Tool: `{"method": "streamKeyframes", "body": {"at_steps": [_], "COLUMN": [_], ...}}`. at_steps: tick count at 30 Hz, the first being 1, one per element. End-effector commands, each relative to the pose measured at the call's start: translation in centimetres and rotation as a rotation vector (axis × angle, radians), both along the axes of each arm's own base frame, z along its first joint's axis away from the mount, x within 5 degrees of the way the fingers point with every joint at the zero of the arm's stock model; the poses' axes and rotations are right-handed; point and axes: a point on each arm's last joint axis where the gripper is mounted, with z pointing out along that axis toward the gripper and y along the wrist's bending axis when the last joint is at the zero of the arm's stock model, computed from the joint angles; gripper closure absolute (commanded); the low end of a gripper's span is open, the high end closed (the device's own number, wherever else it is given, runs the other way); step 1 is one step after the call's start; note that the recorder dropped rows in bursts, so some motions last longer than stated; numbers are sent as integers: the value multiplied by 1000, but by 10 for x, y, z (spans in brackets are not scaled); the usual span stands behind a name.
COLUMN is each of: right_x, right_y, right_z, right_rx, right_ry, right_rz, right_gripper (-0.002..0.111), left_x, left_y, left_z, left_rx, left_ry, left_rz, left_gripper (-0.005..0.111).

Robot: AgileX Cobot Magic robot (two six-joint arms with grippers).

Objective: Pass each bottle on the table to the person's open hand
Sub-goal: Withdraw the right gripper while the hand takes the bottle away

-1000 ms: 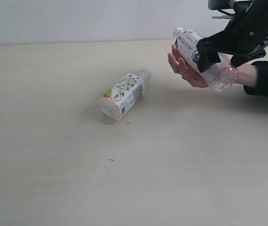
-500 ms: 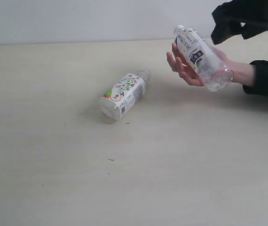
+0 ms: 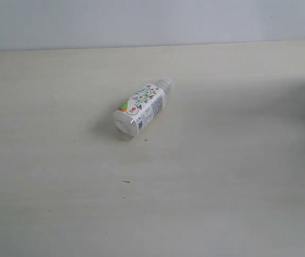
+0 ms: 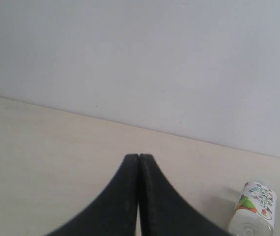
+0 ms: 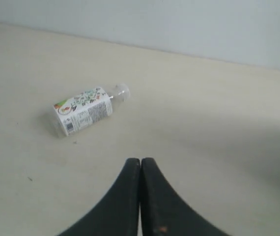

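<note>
Now hand-off done: person's hand and the white-and-blue bottle gone from view, one bottle left to deliver
Colourful-print bottle (image 3: 142,110) lies on its side on the table (image 3: 222,203); right gripper (image 5: 140,161) pulled back from it, pinched together and empty; left gripper (image 4: 139,156) likewise closed; nothing near the bottle blocks a reach

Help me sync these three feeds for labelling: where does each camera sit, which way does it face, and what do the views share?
Exterior: off the arms, raised, looking down across the table toward the wall; no arm or hand shows.
Left wrist: on the left arm, low, facing the wall over the shut left gripper.
Right wrist: on the right arm, higher, looking down past the shut right gripper.
Shared: all three show the same bottle lying on the table.
</note>
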Motion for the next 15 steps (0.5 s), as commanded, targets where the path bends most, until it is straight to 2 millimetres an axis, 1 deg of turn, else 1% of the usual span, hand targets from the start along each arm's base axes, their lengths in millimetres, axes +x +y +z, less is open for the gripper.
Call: {"method": "streamKeyframes", "body": {"at_steps": [1, 6, 7, 11, 13, 15], "right_x": [-8, -8, -7, -6, -7, -9], "right_y": [-6, -11, -11, -12, -12, -12], "right_z": [-20, -47, -56, -84, -92, -93], "right_rx": [8, -1, -1, -8, 0, 31], "right_ry": [-125, -221, -229, -195, -186, -180], "right_rz": [-50, -96, -105, -113, -116, -125], "right_gripper": [108, 108, 108, 108, 108, 108], "left_x": [0, 0, 0, 0, 0, 0], "left_y": [0, 0, 0, 0, 0, 0], "left_z": [0, 0, 0, 0, 0, 0], "left_rx": [-4, -4, -4, -4, -4, -4], "left_ry": [-9, -9, -9, -9, -9, -9], "left_rz": [-6, -6, -6, -6, -6, -6], "left_gripper": [104, 104, 104, 104, 104, 104]}}
